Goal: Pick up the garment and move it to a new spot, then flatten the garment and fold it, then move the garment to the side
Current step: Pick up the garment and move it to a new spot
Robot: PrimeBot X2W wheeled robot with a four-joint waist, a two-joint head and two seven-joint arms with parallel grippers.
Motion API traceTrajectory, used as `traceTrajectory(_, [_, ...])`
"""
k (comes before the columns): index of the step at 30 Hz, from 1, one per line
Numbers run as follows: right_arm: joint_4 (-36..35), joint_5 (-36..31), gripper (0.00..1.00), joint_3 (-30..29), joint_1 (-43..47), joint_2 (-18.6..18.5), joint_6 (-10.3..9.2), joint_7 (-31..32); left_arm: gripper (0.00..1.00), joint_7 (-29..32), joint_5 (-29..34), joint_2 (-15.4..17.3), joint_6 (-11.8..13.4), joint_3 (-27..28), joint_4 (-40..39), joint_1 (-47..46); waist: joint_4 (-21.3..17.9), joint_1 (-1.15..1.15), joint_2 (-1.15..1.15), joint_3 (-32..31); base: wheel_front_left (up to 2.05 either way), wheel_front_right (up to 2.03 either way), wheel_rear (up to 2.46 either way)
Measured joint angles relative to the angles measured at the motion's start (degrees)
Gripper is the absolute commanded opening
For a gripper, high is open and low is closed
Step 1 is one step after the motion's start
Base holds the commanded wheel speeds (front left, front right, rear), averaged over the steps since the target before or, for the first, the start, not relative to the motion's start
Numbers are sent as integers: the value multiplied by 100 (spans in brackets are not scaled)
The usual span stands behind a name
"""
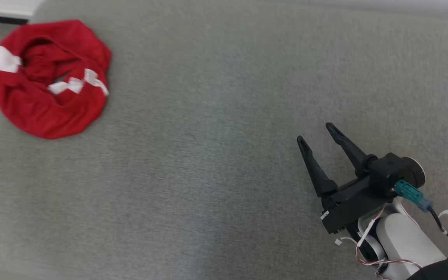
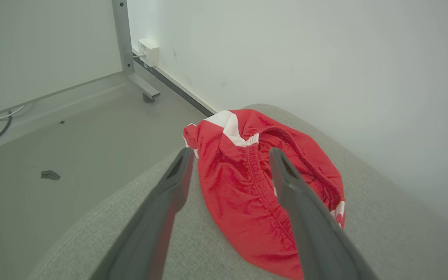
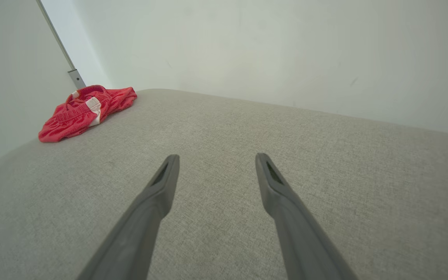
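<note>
The garment (image 1: 33,112) is a pair of bright red shorts with white patches, dropped in a loose, rumpled heap. The gathered elastic waistband curls open on top, and the cloth looks thin and creased. It lies at the far left corner of a grey upholstered surface (image 1: 224,116), right by the rounded edge, with the pale wall (image 2: 325,58) close behind and bare floor (image 2: 72,136) below.

The left end effector (image 2: 231,152) is pointed at the heap with its two dark fingers spread wide, one at the left edge of the red cloth and the other across it as its own camera sees it, and nothing between them is gripped. The right end effector (image 1: 315,133) hangs over bare grey fabric well apart from the shorts, likewise wide open and empty.
</note>
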Motion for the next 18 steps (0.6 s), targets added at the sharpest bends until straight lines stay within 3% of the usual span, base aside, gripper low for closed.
traceTrajectory(6, [-464, -127, 100, -31, -115, 8, 0, 86, 100, 823, -533, 447, 300, 472, 111, -561, -420, -1, 0, 661, 0, 0, 0])
traceTrajectory(12, [-683, -216, 100, -56, -102, 108, 0, 75, 100, 1585, -653, 664, 755, 609, 75, -715, -885, -1, 0, 1207, 0, 0, 0])
traceTrajectory(18, [-820, -259, 100, -88, -109, 213, 1, -12, 100, 1940, -568, 728, 1230, 638, 25, -606, -1331, -2, -1, 1570, 0, 0, 0])
